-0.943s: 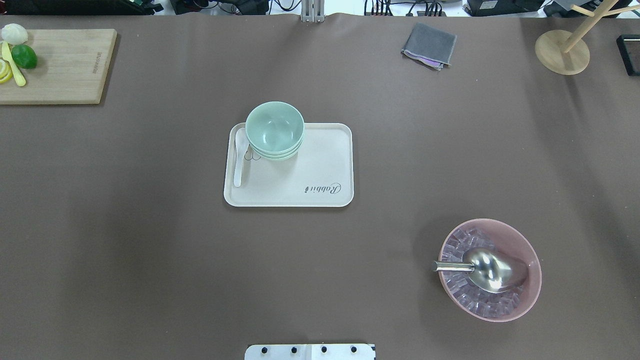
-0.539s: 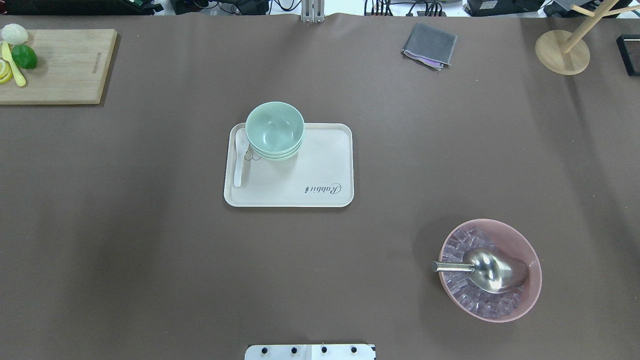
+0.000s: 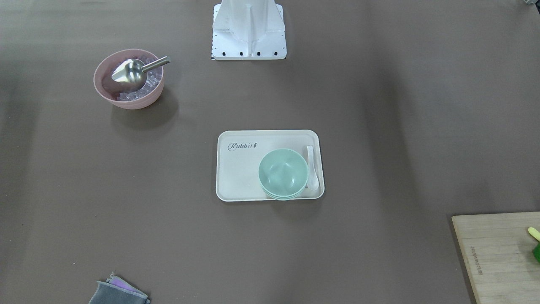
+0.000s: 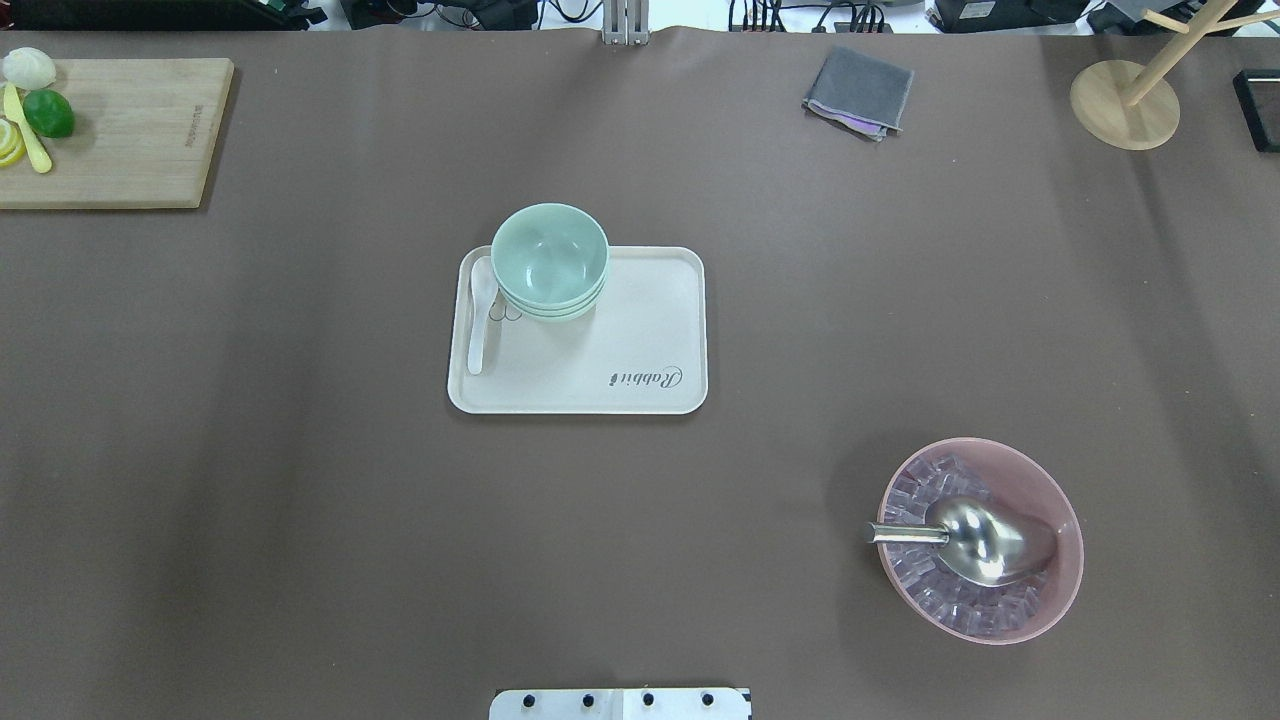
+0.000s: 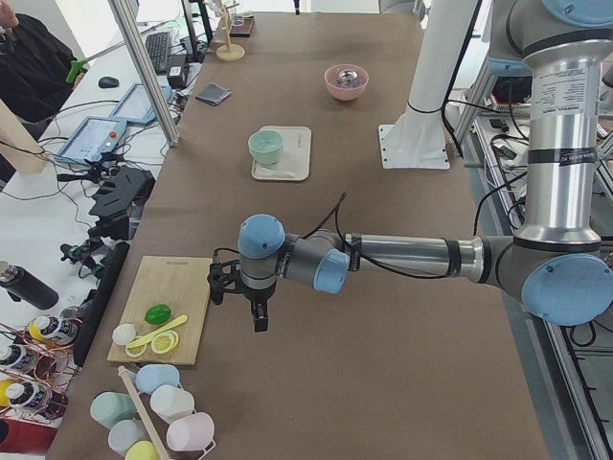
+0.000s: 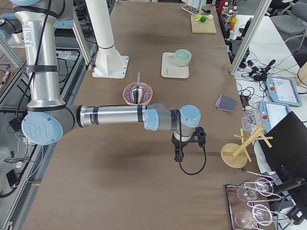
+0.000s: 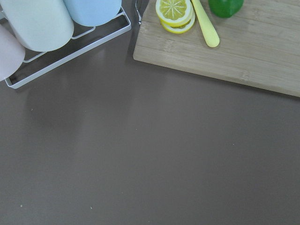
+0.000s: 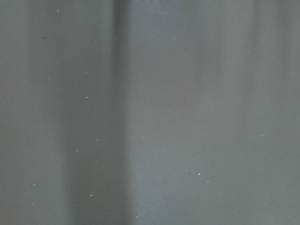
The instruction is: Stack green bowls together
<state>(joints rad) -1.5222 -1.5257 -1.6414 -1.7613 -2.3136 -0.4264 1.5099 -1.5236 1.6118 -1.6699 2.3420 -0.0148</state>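
The green bowls (image 4: 549,255) sit nested in one stack of three on the far left corner of a cream tray (image 4: 640,330). The stack (image 3: 283,171) and tray (image 3: 238,173) also show in the front-facing view, and the bowls (image 5: 266,146) (image 6: 183,56) appear small in both side views. My left gripper (image 5: 259,321) hangs over bare table beside the cutting board, far from the bowls. My right gripper (image 6: 178,155) hangs over bare table towards the table's other end. Both grippers show only in the side views, so I cannot tell whether either is open or shut.
A white spoon (image 4: 478,320) lies on the tray left of the stack. A pink bowl (image 4: 1045,490) with ice and a metal scoop stands near right. A cutting board (image 4: 130,130) with lime and lemon, a grey cloth (image 4: 858,90) and a wooden stand (image 4: 1122,105) line the far side.
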